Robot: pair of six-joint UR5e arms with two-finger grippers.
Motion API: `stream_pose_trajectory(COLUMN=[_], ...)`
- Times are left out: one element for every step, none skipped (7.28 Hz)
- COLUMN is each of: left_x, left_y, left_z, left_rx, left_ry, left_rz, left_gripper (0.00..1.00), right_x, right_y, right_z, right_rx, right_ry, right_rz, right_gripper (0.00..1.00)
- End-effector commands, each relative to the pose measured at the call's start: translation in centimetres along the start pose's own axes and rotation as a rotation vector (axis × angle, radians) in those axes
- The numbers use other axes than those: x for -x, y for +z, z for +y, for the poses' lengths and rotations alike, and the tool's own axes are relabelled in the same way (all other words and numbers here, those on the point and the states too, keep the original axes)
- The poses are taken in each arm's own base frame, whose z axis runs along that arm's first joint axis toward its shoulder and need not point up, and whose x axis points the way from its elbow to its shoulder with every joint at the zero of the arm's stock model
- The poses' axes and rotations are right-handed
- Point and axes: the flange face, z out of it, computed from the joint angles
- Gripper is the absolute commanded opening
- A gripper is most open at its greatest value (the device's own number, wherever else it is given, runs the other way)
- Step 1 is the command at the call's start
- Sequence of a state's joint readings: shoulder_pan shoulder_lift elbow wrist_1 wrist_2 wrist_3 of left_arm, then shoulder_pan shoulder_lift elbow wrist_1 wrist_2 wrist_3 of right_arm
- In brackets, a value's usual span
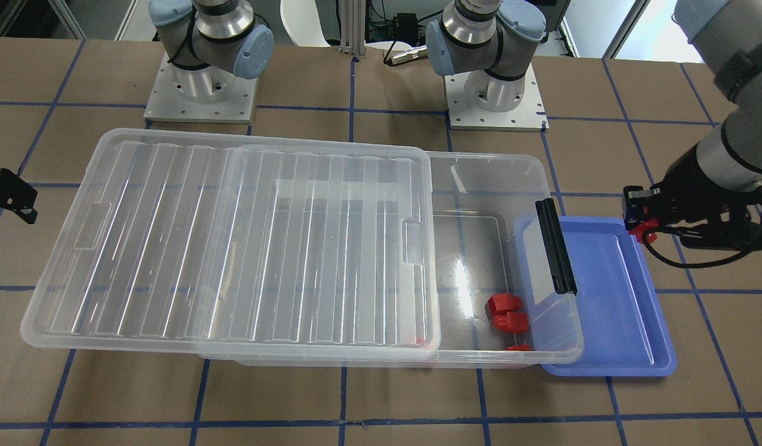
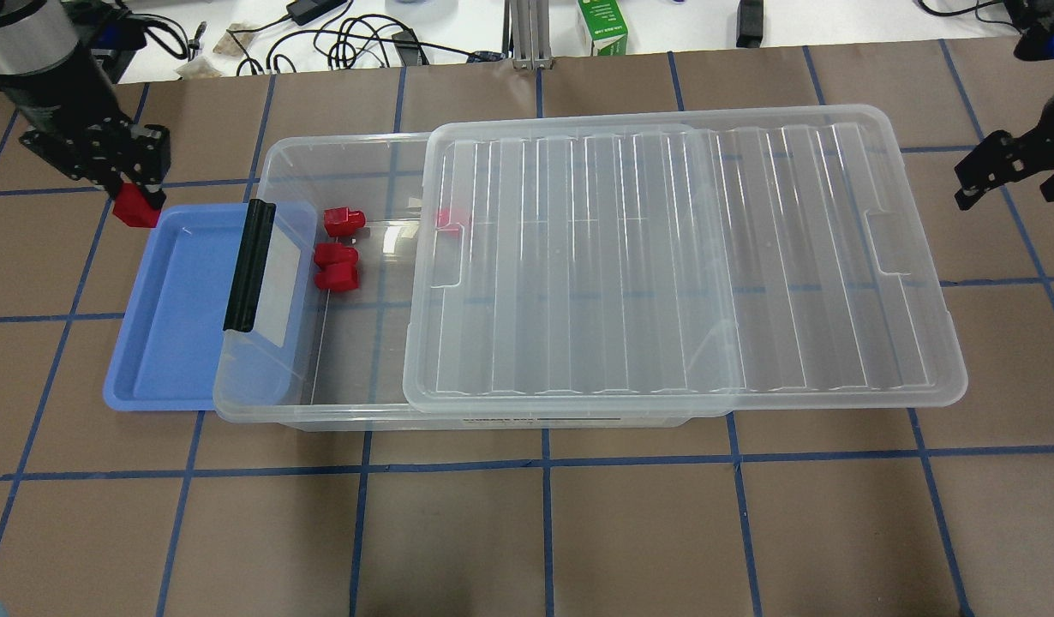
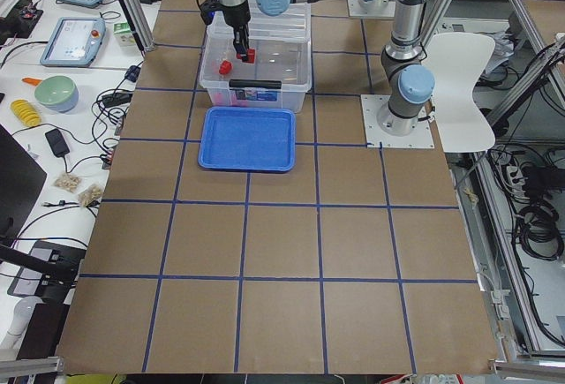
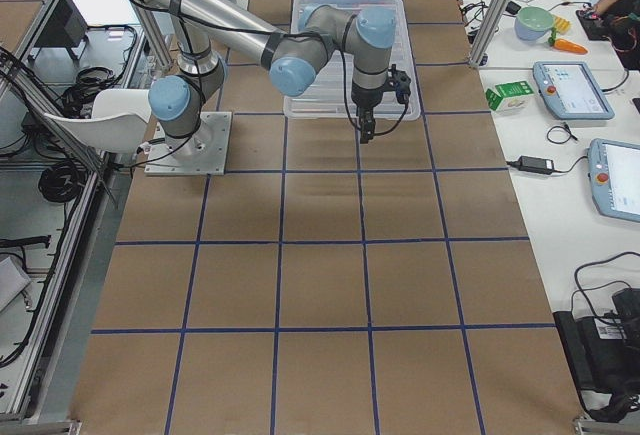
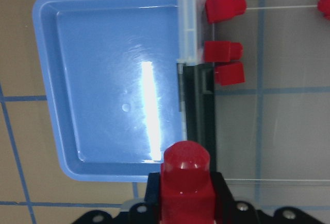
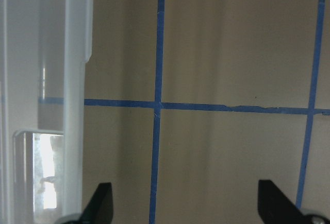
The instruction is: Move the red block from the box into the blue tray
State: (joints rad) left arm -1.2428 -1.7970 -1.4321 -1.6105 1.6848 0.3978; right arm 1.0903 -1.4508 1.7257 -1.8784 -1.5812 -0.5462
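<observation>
My left gripper [image 2: 131, 195] is shut on a red block [image 2: 135, 206] and holds it over the far left corner of the blue tray [image 2: 171, 334]. The block also shows in the left wrist view [image 5: 185, 180], at the tray's [image 5: 103, 80] rim. The tray holds nothing. The clear box [image 2: 347, 411] has its lid [image 2: 664, 257] slid to the right, so its left end is open. Three red blocks [image 2: 336, 254] lie there, and another shows under the lid's edge [image 2: 448, 218]. My right gripper [image 2: 1007, 171] is open and empty, beyond the lid's right end.
The box's black bar [image 2: 248, 266] end overhangs the tray's right part. Both arm bases [image 1: 201, 93] stand in front of the box. Cables and a green carton [image 2: 604, 26] lie past the table's far edge. Brown table with blue tape lines [image 2: 544, 463] lies in front.
</observation>
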Motion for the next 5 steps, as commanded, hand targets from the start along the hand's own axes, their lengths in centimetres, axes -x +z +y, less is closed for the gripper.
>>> stream_pose_trajectory(left_x=[5.8,6.3,6.6,6.2,5.5], left_y=[5.1,8.0,11.7,15.2,18.9], left_z=[-1.2,-2.2,-2.7,-3.6,-3.7], left_rx=[0.026,0.020,0.045,0.011,0.017], left_ry=[0.025,0.033,0.029,0.005,-0.024], left_rz=[0.024,0.023,0.041,0.050,0.067], left_gripper=[0.00,0.00,0.00,0.00,0.00], right_x=[0.5,0.9,1.5,3.2,5.8], right_y=[3.1,2.8,3.1,3.1,2.6], right_z=[0.9,0.8,0.8,0.3,-0.5], right_rx=[0.004,0.001,0.006,0.003,-0.007], right_ry=[-0.008,-0.012,-0.019,-0.017,-0.026], right_rz=[-0.006,-0.006,-0.009,-0.010,-0.005], right_gripper=[1.00,1.00,1.00,1.00,1.00])
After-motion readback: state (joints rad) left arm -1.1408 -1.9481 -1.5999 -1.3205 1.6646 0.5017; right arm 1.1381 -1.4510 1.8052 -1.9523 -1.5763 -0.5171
